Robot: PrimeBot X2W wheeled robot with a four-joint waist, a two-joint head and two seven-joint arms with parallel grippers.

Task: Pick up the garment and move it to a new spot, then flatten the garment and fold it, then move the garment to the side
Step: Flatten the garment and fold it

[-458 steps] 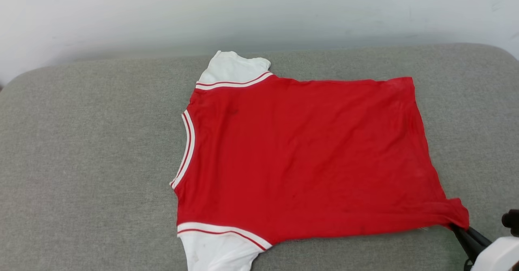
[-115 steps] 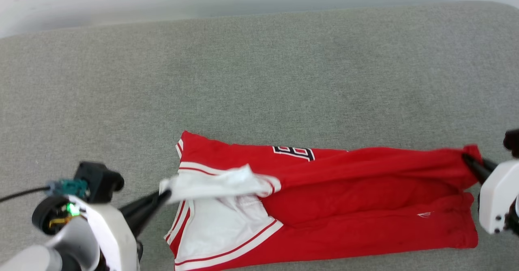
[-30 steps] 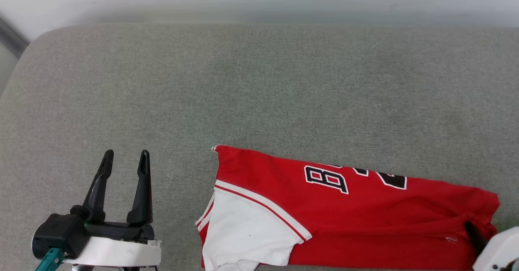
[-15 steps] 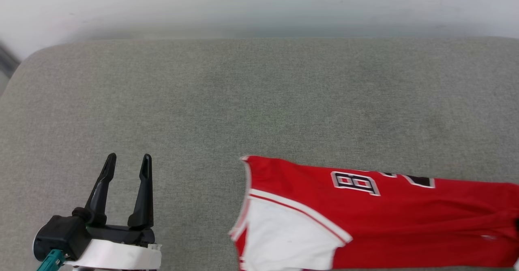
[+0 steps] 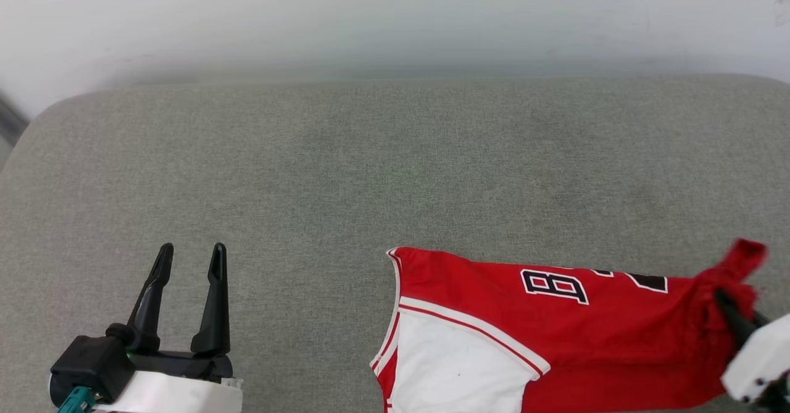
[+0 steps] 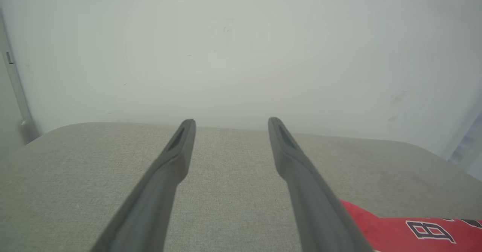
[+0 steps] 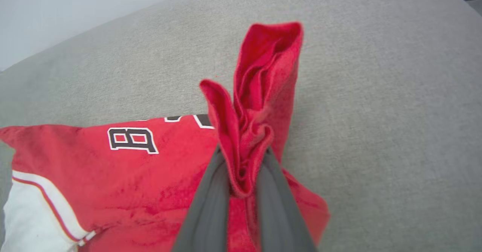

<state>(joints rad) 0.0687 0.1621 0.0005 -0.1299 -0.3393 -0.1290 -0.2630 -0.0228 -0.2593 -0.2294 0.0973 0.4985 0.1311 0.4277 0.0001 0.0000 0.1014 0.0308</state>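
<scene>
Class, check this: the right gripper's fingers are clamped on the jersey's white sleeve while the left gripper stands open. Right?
No. The right wrist view shows the right gripper clamped on a bunched red end of the jersey, not its white sleeve. The left gripper is open.

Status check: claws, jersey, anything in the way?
Right claw shut on jersey, bunched end lifted. Left claw open, clear of fabric. Rest folded on grey cushion; no obstacle seen.
</scene>
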